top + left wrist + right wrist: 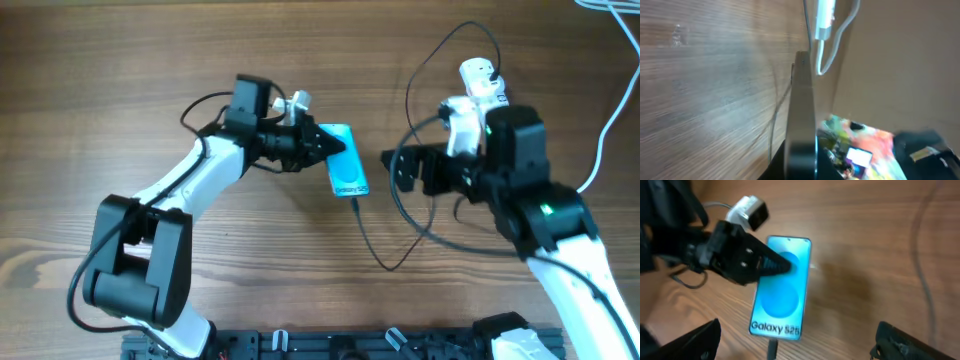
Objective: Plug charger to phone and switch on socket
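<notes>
The phone [348, 172] is held above the wooden table with its cyan screen up; "Galaxy S25" reads at its near end in the right wrist view [782, 297]. The charger's black connector [771, 349] sits in the phone's bottom end. Its thin cable [385, 262] loops right, up toward the white socket [482, 84], which my right arm partly hides. The red switch does not show. My left gripper [322, 146] is shut on the phone's side [802, 110]. My right gripper [392, 168] is open and empty, just right of the phone [805, 347].
A thick white cord [608, 130] runs along the right edge of the table. The socket and its white cord also show far off in the left wrist view [825, 20]. Bare wood lies left of and below the phone.
</notes>
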`<state>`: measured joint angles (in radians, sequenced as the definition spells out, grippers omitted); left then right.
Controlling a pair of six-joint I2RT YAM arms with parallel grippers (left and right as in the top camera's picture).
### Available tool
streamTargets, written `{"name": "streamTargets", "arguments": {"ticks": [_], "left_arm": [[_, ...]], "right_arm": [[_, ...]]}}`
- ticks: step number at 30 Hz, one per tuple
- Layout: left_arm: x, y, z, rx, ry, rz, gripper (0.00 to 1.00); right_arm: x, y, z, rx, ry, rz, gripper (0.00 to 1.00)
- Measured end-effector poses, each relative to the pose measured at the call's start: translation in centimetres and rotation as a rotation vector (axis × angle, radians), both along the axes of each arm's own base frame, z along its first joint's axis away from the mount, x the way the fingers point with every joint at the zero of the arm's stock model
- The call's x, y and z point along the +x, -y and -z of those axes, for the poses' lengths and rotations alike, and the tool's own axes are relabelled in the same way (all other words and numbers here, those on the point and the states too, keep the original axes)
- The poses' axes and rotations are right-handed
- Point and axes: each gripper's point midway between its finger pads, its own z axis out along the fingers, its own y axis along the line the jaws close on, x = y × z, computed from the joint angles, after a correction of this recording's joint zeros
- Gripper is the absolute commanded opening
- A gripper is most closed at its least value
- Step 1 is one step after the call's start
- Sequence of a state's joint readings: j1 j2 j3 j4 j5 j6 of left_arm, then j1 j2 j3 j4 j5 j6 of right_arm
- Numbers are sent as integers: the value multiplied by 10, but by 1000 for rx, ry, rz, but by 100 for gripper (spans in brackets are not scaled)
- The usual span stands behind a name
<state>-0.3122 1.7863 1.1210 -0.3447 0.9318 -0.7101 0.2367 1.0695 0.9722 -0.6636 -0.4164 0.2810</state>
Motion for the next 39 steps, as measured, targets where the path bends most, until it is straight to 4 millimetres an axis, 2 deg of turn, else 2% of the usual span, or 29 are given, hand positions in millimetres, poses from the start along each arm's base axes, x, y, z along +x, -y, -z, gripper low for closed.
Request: {"name": "streamTargets", "arguments": {"ticks": [3,7,10,13,17,20,27,32,39], "left_arm": [[-6,4,-10,173,13,45,4],[0,5,-37,300,170,134,4],[6,-3,-36,342,243,166,4],[10,-5,-24,359,284,220,4],[11,-5,21,385,266,324,4],[20,-7,48,378,253,341,4],[31,-16,87,360,197,329,4],[28,-13,96,330,154,323,4],[26,-10,101,310,122,317,4]], "right_arm": [[-13,19,-8,-61,30,71,99],[-26,33,-2,-116,-4,114,99],[-30,38,5,-142,-34,128,100],[-28,38,9,-152,-48,132,99],[-24,38,28,-172,-123,131,100],[-21,37,49,-194,-210,136,100],[-13,36,103,-227,-411,165,100],[-6,34,120,-226,-458,186,100],[0,32,119,-213,-441,198,100]]}}
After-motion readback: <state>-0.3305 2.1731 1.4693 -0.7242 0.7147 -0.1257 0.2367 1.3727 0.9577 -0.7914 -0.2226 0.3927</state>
